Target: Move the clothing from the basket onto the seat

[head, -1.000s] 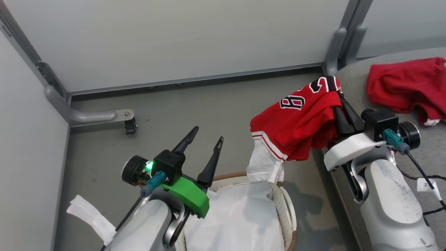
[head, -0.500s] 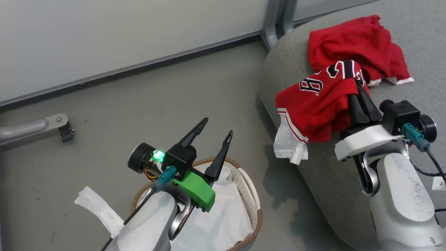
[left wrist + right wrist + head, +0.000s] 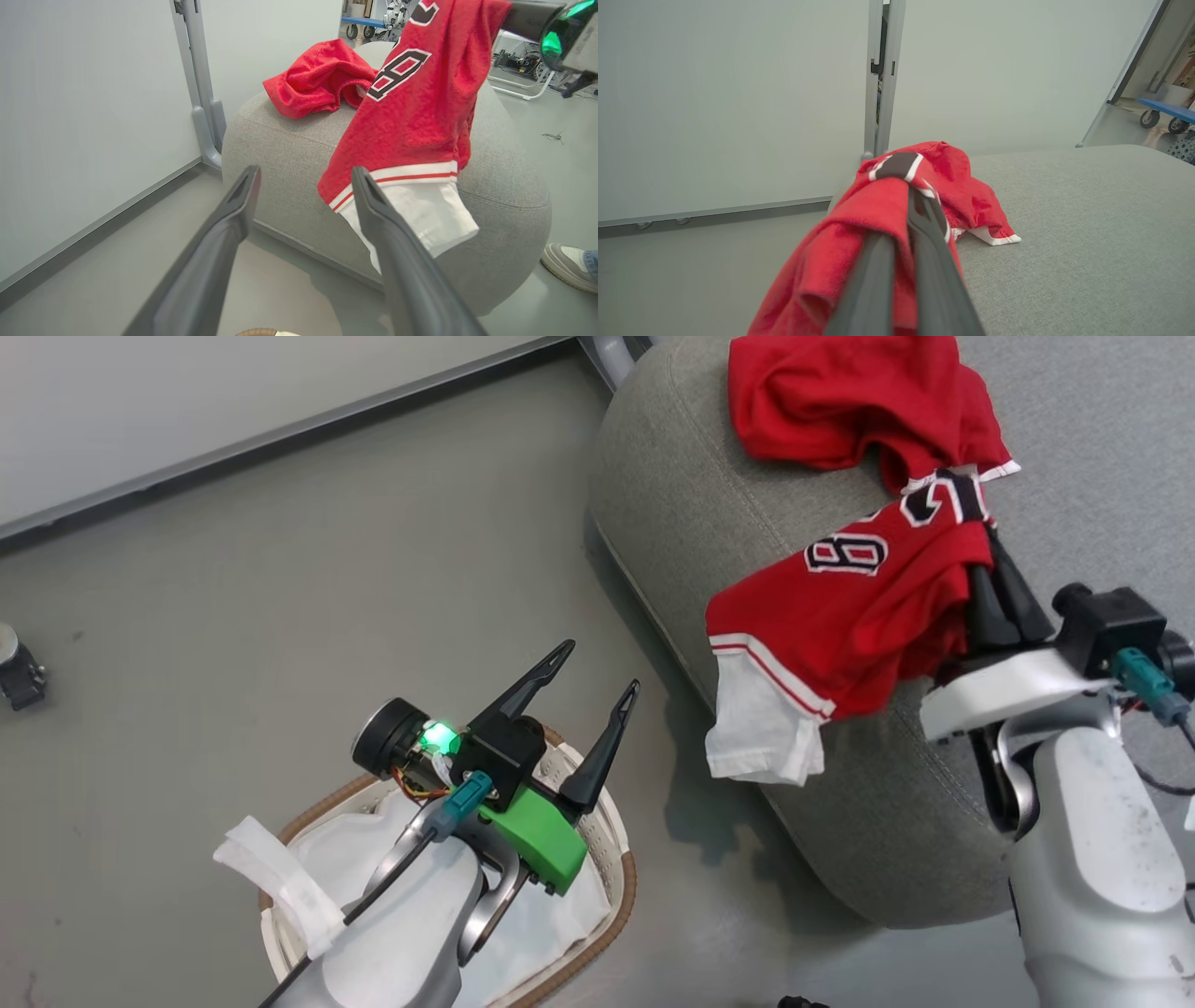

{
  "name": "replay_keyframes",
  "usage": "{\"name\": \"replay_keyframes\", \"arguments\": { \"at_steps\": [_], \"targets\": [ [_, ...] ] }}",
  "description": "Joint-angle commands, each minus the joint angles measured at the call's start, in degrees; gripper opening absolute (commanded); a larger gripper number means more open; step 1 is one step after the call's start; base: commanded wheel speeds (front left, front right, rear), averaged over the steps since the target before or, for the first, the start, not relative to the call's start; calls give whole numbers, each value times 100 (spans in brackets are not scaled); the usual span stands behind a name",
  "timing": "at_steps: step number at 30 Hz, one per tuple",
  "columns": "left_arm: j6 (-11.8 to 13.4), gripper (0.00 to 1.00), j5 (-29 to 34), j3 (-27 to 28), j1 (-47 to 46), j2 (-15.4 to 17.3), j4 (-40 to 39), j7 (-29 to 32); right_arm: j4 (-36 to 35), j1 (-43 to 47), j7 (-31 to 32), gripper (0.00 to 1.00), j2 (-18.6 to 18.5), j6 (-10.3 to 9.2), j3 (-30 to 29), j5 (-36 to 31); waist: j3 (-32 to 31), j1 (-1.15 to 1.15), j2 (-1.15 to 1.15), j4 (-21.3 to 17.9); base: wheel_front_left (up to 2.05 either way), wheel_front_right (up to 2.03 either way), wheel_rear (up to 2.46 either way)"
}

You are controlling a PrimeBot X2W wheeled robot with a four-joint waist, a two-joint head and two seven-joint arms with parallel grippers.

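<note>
On the grey floor [image 3: 280, 569] to the left stands the white perforated plastic oval basket [image 3: 627, 896] with its brown woven rim. It holds a white plastic liner sheet [image 3: 345, 840], and I see no red in the part the arm leaves in sight. Above it hangs the left gripper [image 3: 601, 664], its 2 long dark fingers spread wide with nothing between them.

Further right is the seat [image 3: 672, 495], a large grey fabric cushion with a rounded edge. The plain red garment [image 3: 840, 392] lies crumpled on top of it, close to the rim. The red jersey [image 3: 840, 616], with white striped trim and black-and-white lettering, hangs from the right gripper [image 3: 909, 198] over the cushion's rounded edge. Its white hem dangles down the flank toward the floor.

The risk, to my eye, is that edge. If the jersey were let go here, the hanging half could drag the rest off the curve and onto the floor. It looks to want carrying further in first. The cloth is also draped over the fingers, so it might cling to 1 of them when they part.

The right gripper's 2 fingers are pressed close together on a fold of the jersey. The lettered part lies over their tips, and the bulk falls away to their left and below. I cannot tell whether the jersey touches the seat. In the left wrist view, a person's shoe [image 3: 567, 266] is on the floor beside the seat.
</note>
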Motion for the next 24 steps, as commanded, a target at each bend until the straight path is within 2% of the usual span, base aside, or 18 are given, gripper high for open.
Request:
{"name": "replay_keyframes", "arguments": {
  "at_steps": [1, 7, 13, 20, 24],
  "targets": [
    [-13, 100, 16, 8, -69, 64, -36, -4, -32, -195, -29, 0, -12, -6, -72, -112, 92, 0, 51, 48, 0, 0, 0],
    [-21, 100, 57, -40, -68, 70, -163, -4, -93, -889, -29, 0, -68, -6, -651, -675, 200, 0, 51, 382, 0, 0, 0],
    [-26, 100, 115, -110, -137, 46, -279, -4, 94, -1736, -29, 0, -793, -6, -1249, -1052, 383, 0, 51, 832, 0, 0, 0],
    [-29, 100, 205, -229, -288, 49, -466, -4, 563, -2344, -29, 0, -1718, -6, -2272, -1228, 724, 0, 51, 1370, 0, 0, 0],
    [-30, 100, 245, -310, -387, 76, -568, -4, 932, -2322, -29, 0, -1920, -6, -2795, -1378, 964, 0, 51, 1569, 0, 0, 0]
  ]
}}
